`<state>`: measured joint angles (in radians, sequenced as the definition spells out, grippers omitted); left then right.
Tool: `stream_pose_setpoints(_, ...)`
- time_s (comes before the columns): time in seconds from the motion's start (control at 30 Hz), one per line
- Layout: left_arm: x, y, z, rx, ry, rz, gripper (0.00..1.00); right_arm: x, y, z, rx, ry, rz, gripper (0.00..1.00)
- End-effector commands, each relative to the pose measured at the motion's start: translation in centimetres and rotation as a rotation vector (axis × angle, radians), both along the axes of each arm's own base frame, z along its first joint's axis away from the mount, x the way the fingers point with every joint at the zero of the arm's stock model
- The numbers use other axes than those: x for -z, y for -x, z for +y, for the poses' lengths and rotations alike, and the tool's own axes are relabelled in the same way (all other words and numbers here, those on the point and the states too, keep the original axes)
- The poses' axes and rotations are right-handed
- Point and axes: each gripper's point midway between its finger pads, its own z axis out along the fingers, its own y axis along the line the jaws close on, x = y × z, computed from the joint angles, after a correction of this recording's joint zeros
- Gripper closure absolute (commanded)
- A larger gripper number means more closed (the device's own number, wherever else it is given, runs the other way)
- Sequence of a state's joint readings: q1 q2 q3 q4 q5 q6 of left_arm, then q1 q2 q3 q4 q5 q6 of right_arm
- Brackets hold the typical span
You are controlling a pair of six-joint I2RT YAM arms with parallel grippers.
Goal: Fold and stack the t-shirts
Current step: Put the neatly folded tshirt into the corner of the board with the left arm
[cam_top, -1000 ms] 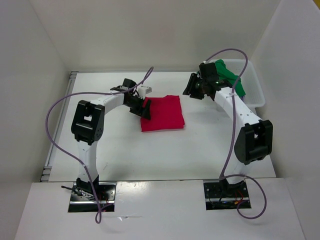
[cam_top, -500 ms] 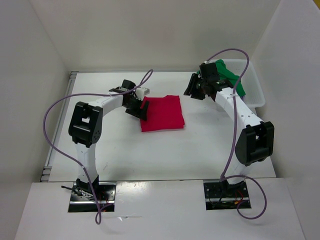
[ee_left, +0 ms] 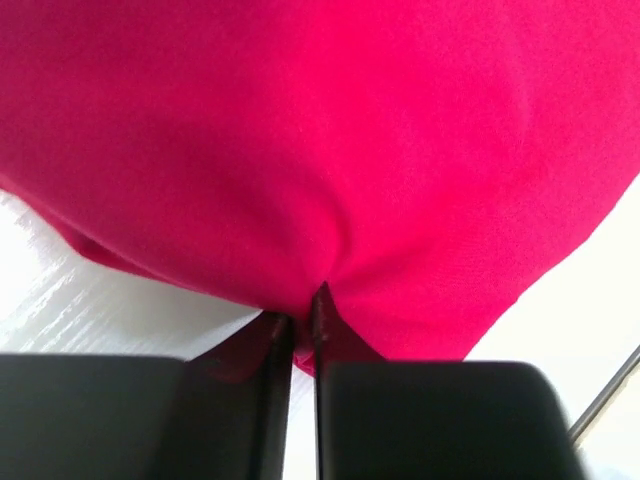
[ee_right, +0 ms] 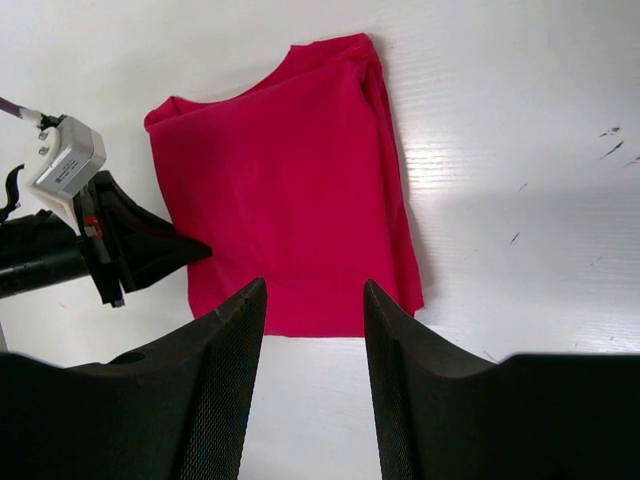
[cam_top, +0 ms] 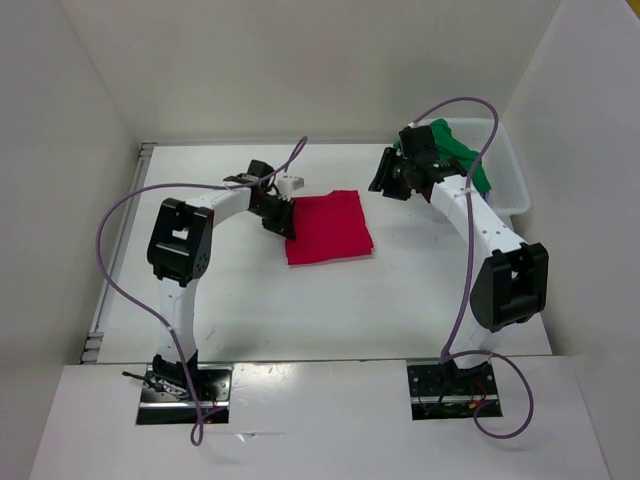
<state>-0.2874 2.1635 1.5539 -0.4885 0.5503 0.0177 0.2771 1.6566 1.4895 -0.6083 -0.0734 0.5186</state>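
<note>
Fabric is bunching in the left gripper (ee_left: pixel 300 322), which is clenching the red shirt (cam_top: pixel 332 228) at its edge. Right gripper (ee_right: pixel 312 300) is hovering nearby, fingers spread, grasping nothing.

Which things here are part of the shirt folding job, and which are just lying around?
Part of the job:
red t-shirt, its edge pinched by the left gripper
green t-shirt, lying in the basket

Just lying about:
white basket

Bright, even light; the red shirt (ee_left: pixel 350 150) blurs close up.
</note>
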Motion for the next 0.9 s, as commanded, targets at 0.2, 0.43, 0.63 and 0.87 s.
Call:
stream_pose_setpoints(0.2,0.7,-4.0,4.3,-0.008,-0.268,-0.131,1.00,-2.5,0.7,-0.6,0.007,0.034,-0.050,0.51)
stream_pose_setpoints(0.43,-1.1,-8.6,11.3,-0.061,-0.481,-0.303,1.00,-2.5,0.6,-0.7,-0.006,0.050,-0.046,0.51)
stream_pose_setpoints(0.63,-1.1,-10.3,17.0,-0.141,-0.582,-0.327,1.00,-2.1,0.2,0.3,-0.069,0.044,-0.010,0.51)
stream_pose_setpoints(0.87,-3.9,-12.7,27.0,-0.294,-0.601,-0.375,1.00,-1.8,-1.2,0.8,-0.160,0.106,0.033,0.51)
